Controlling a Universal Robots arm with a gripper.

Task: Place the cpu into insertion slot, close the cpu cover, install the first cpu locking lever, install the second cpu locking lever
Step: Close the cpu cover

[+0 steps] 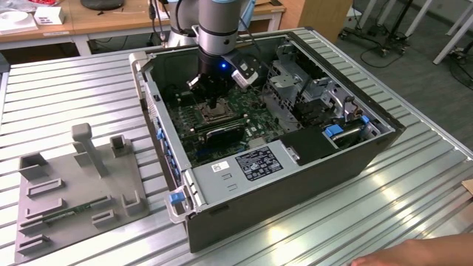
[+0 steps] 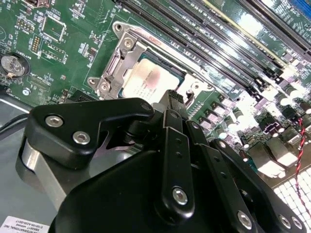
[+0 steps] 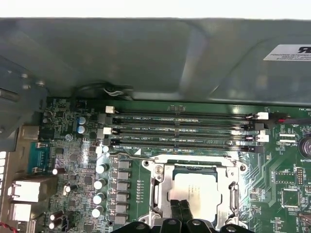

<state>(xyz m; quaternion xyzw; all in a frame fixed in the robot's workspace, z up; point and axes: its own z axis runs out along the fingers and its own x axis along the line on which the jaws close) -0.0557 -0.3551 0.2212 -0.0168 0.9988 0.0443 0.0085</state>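
As my gripper hangs down inside the open computer case, a little above the middle of the frame and toward the exterior view's left, I judge that the first step, seating the chip, is in hand or only just done. My tips are right over the insertion slot on the green motherboard. In the second wrist view the cpu lies flat inside that slot with its silvery top up. My gripper has its jaws clenched together on nothing, with the tips at the chip's near edge; whether they touch it I cannot tell. In the first wrist view the cpu sits square in the socket, near the long black memory slots, and my gripper is over its edge. I take the silvery frame round the chip to be the cpu cover. It seems to lie flat, though I cannot be sure. To my mind the work from here calls for no sideways drag across the chip.
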